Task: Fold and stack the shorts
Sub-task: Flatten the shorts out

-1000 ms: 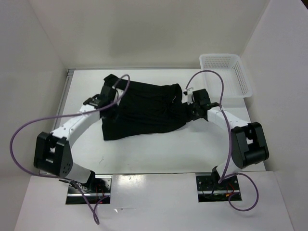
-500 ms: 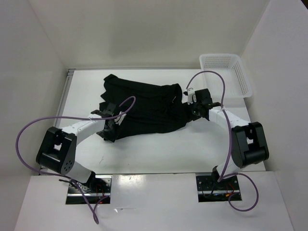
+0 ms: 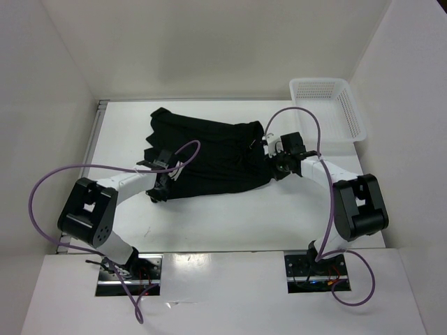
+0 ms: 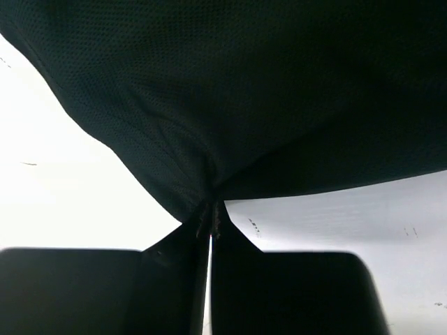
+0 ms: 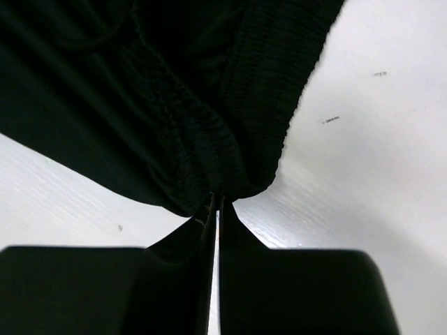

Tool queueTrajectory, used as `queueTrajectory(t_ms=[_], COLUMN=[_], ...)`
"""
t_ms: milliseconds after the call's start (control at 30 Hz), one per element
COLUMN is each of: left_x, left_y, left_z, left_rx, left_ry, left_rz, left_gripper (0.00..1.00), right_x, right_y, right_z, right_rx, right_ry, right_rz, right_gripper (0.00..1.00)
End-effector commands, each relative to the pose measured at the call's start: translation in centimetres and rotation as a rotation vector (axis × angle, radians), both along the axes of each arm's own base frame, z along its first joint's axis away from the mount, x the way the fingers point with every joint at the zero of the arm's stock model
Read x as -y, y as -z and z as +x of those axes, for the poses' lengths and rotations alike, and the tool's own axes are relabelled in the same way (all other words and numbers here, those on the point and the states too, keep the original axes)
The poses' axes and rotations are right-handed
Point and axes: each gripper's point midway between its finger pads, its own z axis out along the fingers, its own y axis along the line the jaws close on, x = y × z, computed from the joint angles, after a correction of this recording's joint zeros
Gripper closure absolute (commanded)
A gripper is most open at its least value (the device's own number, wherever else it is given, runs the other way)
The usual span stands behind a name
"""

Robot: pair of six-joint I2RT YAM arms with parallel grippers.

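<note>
White walls are enclosing a white table point(image 3: 230, 216) on three sides, and the shorts point(image 3: 209, 153) are lying spread across the middle of it, mostly flat and plain black. Their long axis is running left to right, sloping a little from the far left toward the near right; the ribbed waistband point(image 5: 209, 139) is facing right and the legs are pointing left. The left arm point(image 3: 119, 185) is reaching in low from the near left, and the right arm point(image 3: 328, 174) is bending in from the near right. A white mesh basket point(image 3: 328, 108) is sitting at the far right corner, apart from the cloth. The left gripper point(image 3: 160, 190) is pinching the near left edge of the shorts, its fingers point(image 4: 174, 272) pressing fully together on a pulled-up fold of fine-mesh fabric. The right gripper point(image 3: 271, 167) is clamping the near right corner, its fingers point(image 5: 174, 272) closing tight on the gathered waistband. Purple cables point(image 3: 63, 174) are looping above both arms.
</note>
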Motion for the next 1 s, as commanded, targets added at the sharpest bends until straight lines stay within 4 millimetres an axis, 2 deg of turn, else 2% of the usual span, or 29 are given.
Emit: queueTrajectory(t_ms=[0,33,67,100,133,167,200,300,400,433,467,600,633,667,700,733,767,800,833,867,900,933,967], left_x=[-0.7,-1.2,-1.5,-2.7,-3.1,-3.3,-4.1,-4.6,-4.2,-3.7,-3.8,-4.0,-3.9,-4.1,-3.8,-3.7,-3.6,-3.6,-3.3,-2.5,-2.6,-2.5,-1.7], left_y=[1.1,0.7,0.3,0.2,-0.8,-1.2,-1.3,-3.2,-5.1,-5.3,-5.2,-4.7,-4.6,-4.6,-4.8,-4.7,-4.9,-4.9,-5.2,-5.7,-7.0,-8.0,-8.2], left_z=[-0.8,-1.6,-1.9,-3.2,-3.5,-4.1,-5.5,-6.9,-8.2,-8.6,-9.9,-11.4,-11.6,-12.1,-12.2,-12.2,-12.0,-12.0,-10.9,-8.6,-5.9,-3.6,-0.6], left_rx=[-0.030,-0.051,-0.055,-0.093,-0.070,-0.070,-0.100,-0.064,-0.024,-0.028,-0.067,-0.114,-0.126,-0.149,-0.157,-0.160,-0.159,-0.159,-0.119,-0.034,0.041,0.098,0.124], left_ry=[-0.007,-0.008,-0.010,-0.040,-0.053,-0.053,-0.064,-0.065,-0.040,-0.017,-0.012,-0.001,0.001,0.000,0.003,0.005,0.005,0.005,-0.003,-0.014,-0.069,-0.103,-0.122], left_rz=[0.033,0.051,0.062,0.075,0.065,0.065,0.085,0.072,0.034,0.021,0.013,0.020,0.014,0.023,0.010,0.001,0.001,0.001,-0.015,-0.066,-0.105,-0.147,-0.223], left_gripper=[1.00,1.00,1.00,1.00,1.00,1.00,1.00,1.00,1.00,1.00,1.00,1.00,0.94,0.87,0.75,0.66,0.53,0.46,0.42,0.39,0.35,0.35,0.35], right_x=[-0.4,-0.6,-0.3,-0.3,-0.1,-0.2,-0.1,-0.4,-0.5,-0.6,-0.3,-0.5,-0.6,-0.6,-0.8,-0.8,-0.9,-1.1,-1.2,-1.3,-1.2,-1.3,-1.9], right_y=[0.0,-0.1,0.3,0.1,0.1,0.5,0.5,0.1,-0.5,-0.9,-0.7,-0.9,-0.9,-1.2,-1.5,-2.1,-2.7,-3.2,-4.9,-6.0,-8.7,-10.0,-12.0], right_z=[0.2,-0.1,-1.8,-2.5,-3.3,-5.2,-6.4,-9.6,-12.0,-12.3,-13.1,-14.0,-14.4,-14.5,-14.7,-14.1,-13.7,-12.9,-11.3,-9.9,-7.6,-6.1,-3.2], right_rx=[0.039,0.041,-0.012,-0.024,-0.029,-0.099,-0.121,-0.188,-0.223,-0.206,-0.232,-0.224,-0.232,-0.228,-0.222,-0.205,-0.190,-0.180,-0.130,-0.092,-0.035,0.000,0.103], right_ry=[-0.106,-0.176,-0.217,-0.251,-0.312,-0.358,-0.389,-0.493,-0.588,-0.627,-0.656,-0.732,-0.752,-0.762,-0.781,-0.778,-0.750,-0.697,-0.650,-0.603,-0.474,-0.399,-0.333], right_rz=[-0.037,-0.046,-0.059,-0.064,-0.080,-0.065,-0.060,-0.020,-0.014,-0.024,-0.060,-0.103,-0.106,-0.123,-0.126,-0.137,-0.141,-0.137,-0.113,-0.084,-0.006,0.042,0.092], right_gripper=[1.00,1.00,1.00,1.00,1.00,1.00,1.00,1.00,1.00,1.00,1.00,1.00,0.90,0.65,0.35,0.10,0.07,0.07,0.07,0.07,0.07,0.09,0.12])
